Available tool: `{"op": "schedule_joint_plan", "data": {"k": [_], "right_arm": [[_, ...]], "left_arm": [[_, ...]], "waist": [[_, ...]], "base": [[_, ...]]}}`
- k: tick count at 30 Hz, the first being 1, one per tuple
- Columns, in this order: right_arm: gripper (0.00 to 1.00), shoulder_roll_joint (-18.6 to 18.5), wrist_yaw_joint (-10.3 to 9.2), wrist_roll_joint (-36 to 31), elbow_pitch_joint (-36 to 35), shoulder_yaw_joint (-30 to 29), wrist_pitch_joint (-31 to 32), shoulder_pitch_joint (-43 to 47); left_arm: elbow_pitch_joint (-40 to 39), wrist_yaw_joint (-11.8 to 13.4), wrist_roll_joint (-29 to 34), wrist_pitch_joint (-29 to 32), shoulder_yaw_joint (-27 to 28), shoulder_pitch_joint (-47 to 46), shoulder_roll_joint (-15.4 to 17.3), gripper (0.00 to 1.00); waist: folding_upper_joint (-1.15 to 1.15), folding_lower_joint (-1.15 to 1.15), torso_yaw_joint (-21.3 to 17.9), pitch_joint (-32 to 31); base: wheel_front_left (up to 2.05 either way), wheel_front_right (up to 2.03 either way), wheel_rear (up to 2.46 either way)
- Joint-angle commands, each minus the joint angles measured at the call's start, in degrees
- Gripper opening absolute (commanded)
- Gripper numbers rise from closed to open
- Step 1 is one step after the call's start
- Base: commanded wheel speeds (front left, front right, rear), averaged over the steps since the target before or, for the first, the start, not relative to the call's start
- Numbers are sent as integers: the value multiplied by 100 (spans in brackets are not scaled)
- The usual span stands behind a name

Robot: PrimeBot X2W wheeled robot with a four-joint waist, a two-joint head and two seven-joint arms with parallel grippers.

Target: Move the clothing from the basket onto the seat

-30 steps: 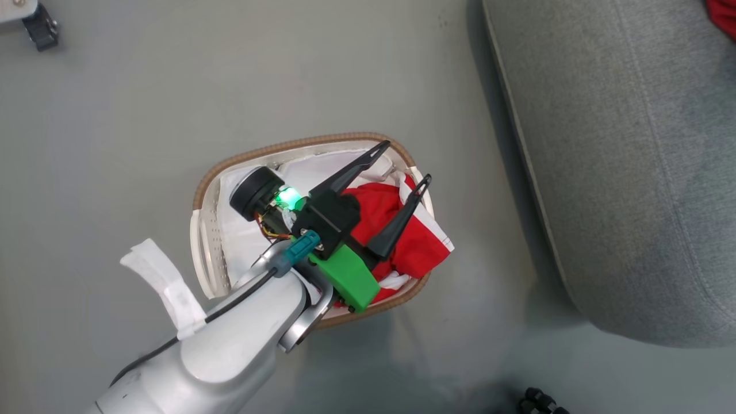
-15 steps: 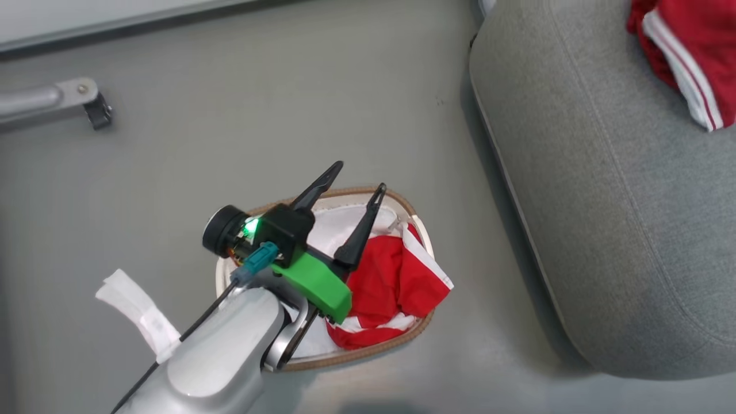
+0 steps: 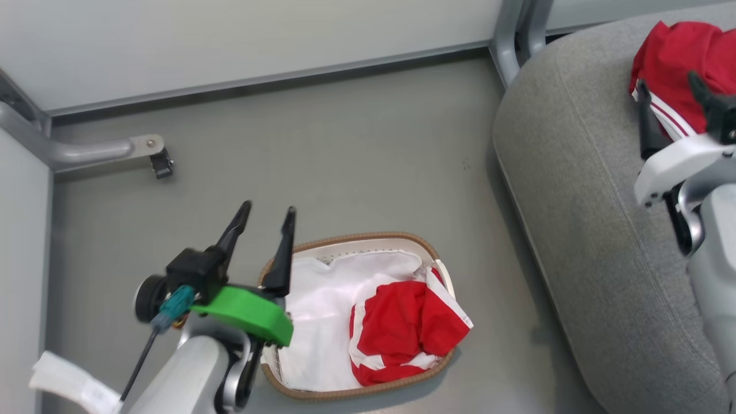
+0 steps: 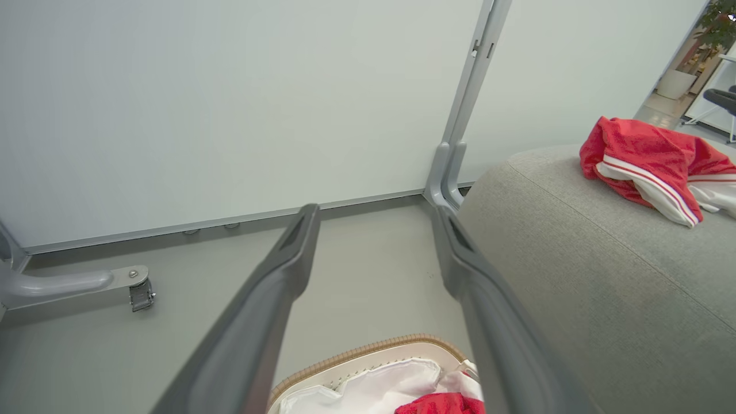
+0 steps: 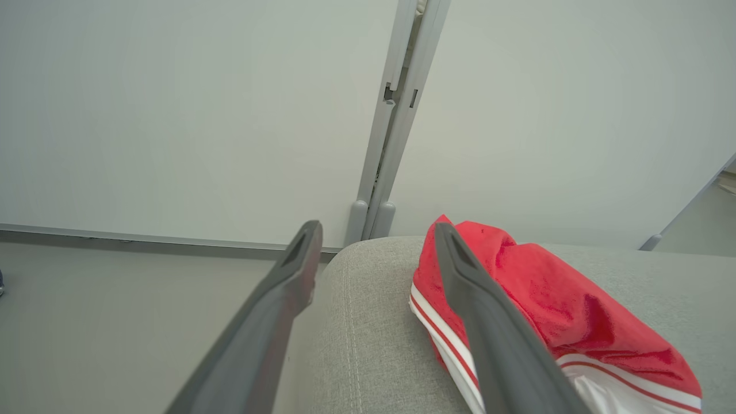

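Floor (image 3: 345,144): grey, smooth.
Wall panels (image 3: 230,40): pale, meeting at a grey metal post (image 3: 509,34).
Metal foot (image 3: 98,150): grey, small black caster (image 3: 162,165) at its tip.
Sheet (image 3: 322,305): white, rumpled.

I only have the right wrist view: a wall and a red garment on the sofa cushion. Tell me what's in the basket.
Observer: One red garment with white panels lies in the basket, on the side nearer the seat, over a white liner sheet.
Operator: Report the left gripper.
Observer: The left gripper is near the basket's end farther from the seat, jaws open, nothing between them.
Operator: Say whether that garment sits fully inside.
Observer: No. One corner hangs outside the basket, toward the seat.
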Motion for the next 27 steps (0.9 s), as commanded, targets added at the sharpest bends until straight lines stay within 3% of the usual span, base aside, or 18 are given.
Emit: {"op": "schedule_joint_plan", "data": {"k": [1,11,16,27], "right_arm": [[100,60,-8,-47,-217,-76,-26,262],[100,1018,-8,-437,-1852,-491,-28,2001],[100,1418,-8,-524,-2434,-600,-28,2792],[100,1503,-8,-191,-2866,-182,-28,3800]], "left_arm": [[-59,45,76,-2,190,224,-31,100],[-319,75,411,-1,1603,1443,-276,100],[-433,-7,694,-2,1994,1927,-435,100],[-344,-330,1099,-2,2434,2414,-819,100]], "waist": [[0,0,169,-220],[0,0,349,-500],[0,0,434,-601],[0,0,509,-924]], "base": [[0,0,0],[0,0,0],[0,0,0],[0,0,0]]}}
